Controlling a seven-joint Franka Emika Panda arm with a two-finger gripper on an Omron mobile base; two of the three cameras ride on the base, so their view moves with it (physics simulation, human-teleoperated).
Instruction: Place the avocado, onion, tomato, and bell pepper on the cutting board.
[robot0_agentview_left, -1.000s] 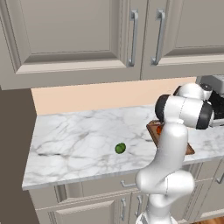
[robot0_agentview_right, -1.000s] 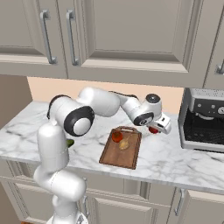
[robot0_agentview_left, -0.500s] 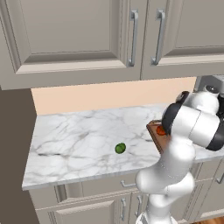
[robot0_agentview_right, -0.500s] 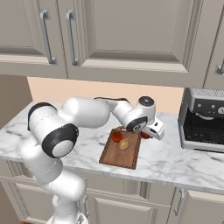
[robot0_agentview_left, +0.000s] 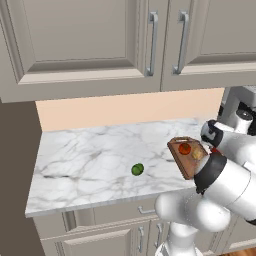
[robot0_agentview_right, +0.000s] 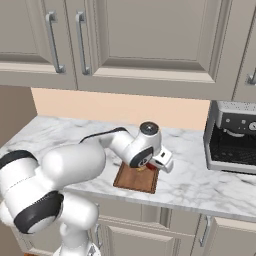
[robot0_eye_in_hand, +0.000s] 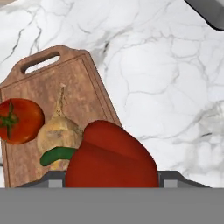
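Clamped in my gripper (robot0_eye_in_hand: 112, 181), the red bell pepper (robot0_eye_in_hand: 111, 155) hangs above the cutting board (robot0_eye_in_hand: 41, 89), where the tomato (robot0_eye_in_hand: 19, 120) and onion (robot0_eye_in_hand: 59, 133) already sit touching. I see the avocado (robot0_agentview_left: 137, 169) alone on the marble counter (robot0_agentview_left: 90, 160), well apart from the board.

Surface: you had a white grey-veined marble counter (robot0_agentview_left: 90, 160) | on it: a flat reddish-brown wooden cutting board (robot0_eye_in_hand: 39, 87) with a handle slot, a small glossy dark-green avocado (robot0_agentview_left: 137, 170) well apart to its left, and a grey coffee machine (robot0_agentview_right: 232, 137) at the right end.
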